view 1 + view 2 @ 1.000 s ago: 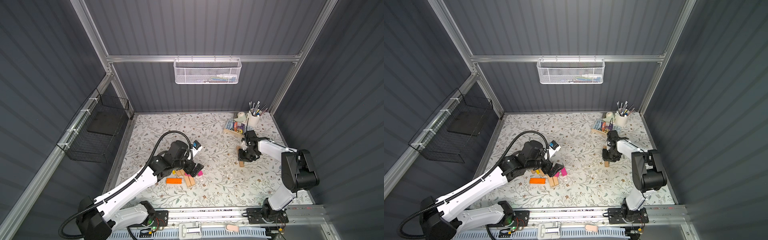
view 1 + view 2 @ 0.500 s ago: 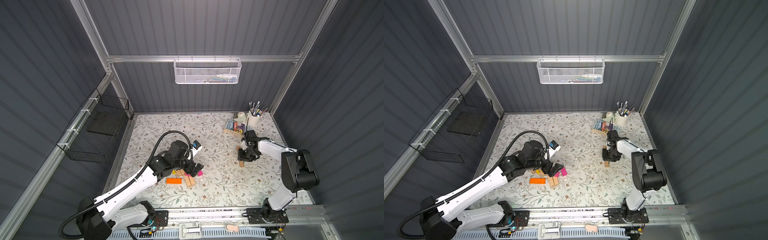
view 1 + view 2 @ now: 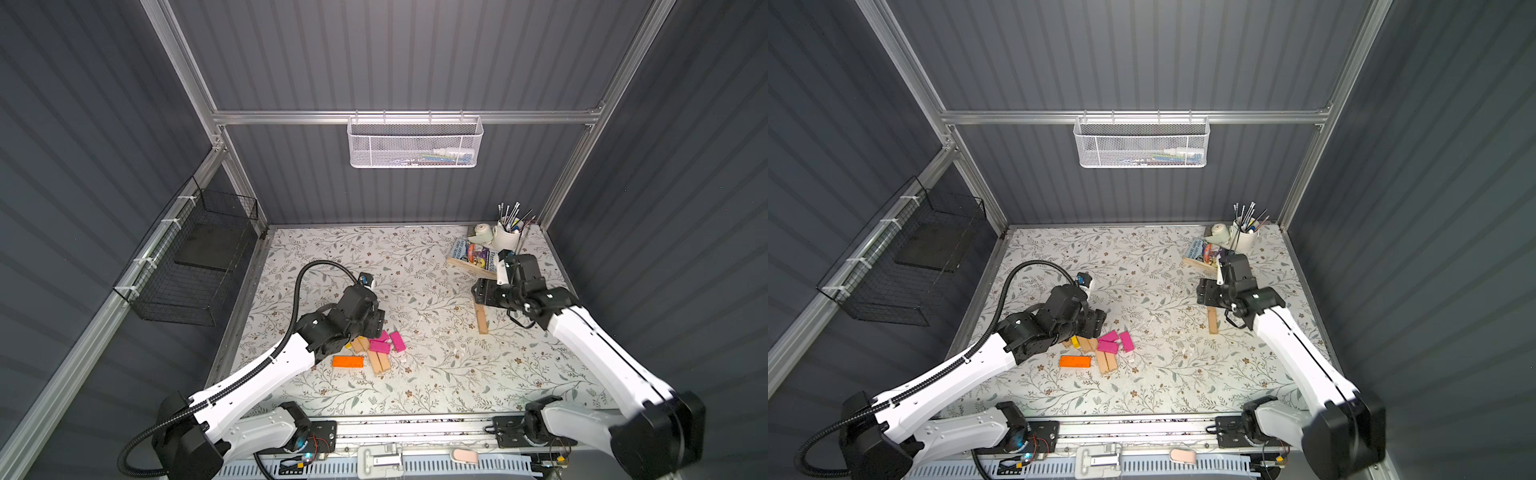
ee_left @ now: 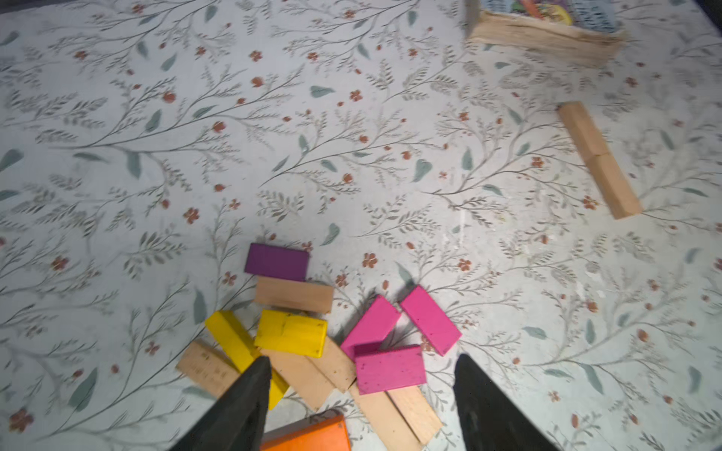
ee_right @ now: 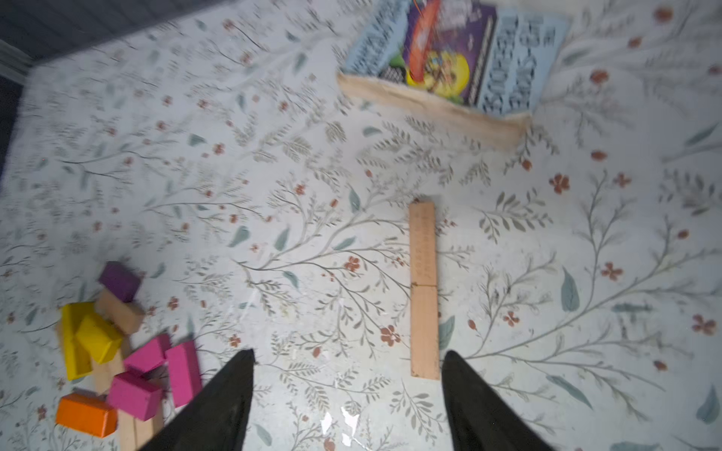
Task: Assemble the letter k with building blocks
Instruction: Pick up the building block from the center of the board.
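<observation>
A pile of building blocks (image 3: 380, 346) in magenta, yellow, purple, orange and tan lies left of the mat's middle. My left gripper (image 4: 361, 361) hovers open over the pile, with a magenta block (image 4: 390, 369) and tan blocks below the gap. An orange block (image 4: 308, 435) lies near one finger. Two tan blocks (image 5: 422, 289) lie end to end in a straight line on the right, seen in both top views (image 3: 1212, 320). My right gripper (image 5: 348, 353) is open and holds nothing. The near end of that line sits just inside one fingertip (image 5: 449, 357).
A wooden tray with books (image 3: 471, 266) stands at the back right, close behind my right gripper (image 3: 481, 292). Beside the tray are a white cup of pens (image 3: 508, 237) and a tape roll (image 3: 482, 230). A black wire basket (image 3: 195, 257) hangs on the left wall.
My right gripper has opened and let go of the tan block, which now lies on the mat in the line. The left arm has shifted left and back over the pile.
</observation>
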Controlling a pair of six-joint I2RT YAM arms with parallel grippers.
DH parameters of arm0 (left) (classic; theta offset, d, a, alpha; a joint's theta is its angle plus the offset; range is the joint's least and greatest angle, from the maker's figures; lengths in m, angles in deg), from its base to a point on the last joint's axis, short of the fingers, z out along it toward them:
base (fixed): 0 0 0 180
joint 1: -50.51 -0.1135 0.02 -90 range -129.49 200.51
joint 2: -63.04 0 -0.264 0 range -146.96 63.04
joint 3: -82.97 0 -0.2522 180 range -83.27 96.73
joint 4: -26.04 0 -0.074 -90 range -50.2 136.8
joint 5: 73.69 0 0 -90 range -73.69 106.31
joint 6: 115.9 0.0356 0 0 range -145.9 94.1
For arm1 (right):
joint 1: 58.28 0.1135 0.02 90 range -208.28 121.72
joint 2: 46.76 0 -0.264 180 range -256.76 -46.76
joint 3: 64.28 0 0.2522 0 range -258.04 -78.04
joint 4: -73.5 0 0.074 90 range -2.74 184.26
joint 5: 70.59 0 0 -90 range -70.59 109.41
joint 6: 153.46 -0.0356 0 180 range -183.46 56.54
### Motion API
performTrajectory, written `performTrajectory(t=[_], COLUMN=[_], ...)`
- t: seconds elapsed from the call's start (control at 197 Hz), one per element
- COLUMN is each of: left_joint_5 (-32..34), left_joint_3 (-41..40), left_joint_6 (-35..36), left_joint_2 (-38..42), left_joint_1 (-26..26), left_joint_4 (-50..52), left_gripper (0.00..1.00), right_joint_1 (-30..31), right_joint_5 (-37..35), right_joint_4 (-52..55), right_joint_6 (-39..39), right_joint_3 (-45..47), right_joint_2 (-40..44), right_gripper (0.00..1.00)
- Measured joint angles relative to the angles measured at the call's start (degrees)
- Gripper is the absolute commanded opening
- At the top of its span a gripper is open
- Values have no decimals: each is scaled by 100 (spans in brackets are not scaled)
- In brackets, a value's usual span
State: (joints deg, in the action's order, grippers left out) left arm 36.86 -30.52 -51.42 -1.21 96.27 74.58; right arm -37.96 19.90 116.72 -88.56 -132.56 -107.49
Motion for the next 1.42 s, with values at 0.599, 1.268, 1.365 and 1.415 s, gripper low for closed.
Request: performTrajectory(t=[0.599,1.268,1.365,1.415], left_joint_5=[-358,-1375,-1403,-1419], left_joint_3=[-839,-918,-922,-938], left_joint_6=[-1165,-1099,-1093,-1088], left_joint_2=[-612,-1742,-1858,-1878], left_joint_1=[-2389,-2717,-2728,-2739], left_joint_4=[570,-446,-501,-514], left_gripper=[43,42,41,40], right_joint_1=[1934,1934,1934,1934], right_joint_5=[402,269,249,232], right_joint_4=[-417,-273,-223,-203], right_joint_6=[-422,-142,-142,-142], right_joint_3=[-153,-334,-411,-442], right_joint_2=[-514,-501,-501,-501], right_gripper=[98,99,99,99])
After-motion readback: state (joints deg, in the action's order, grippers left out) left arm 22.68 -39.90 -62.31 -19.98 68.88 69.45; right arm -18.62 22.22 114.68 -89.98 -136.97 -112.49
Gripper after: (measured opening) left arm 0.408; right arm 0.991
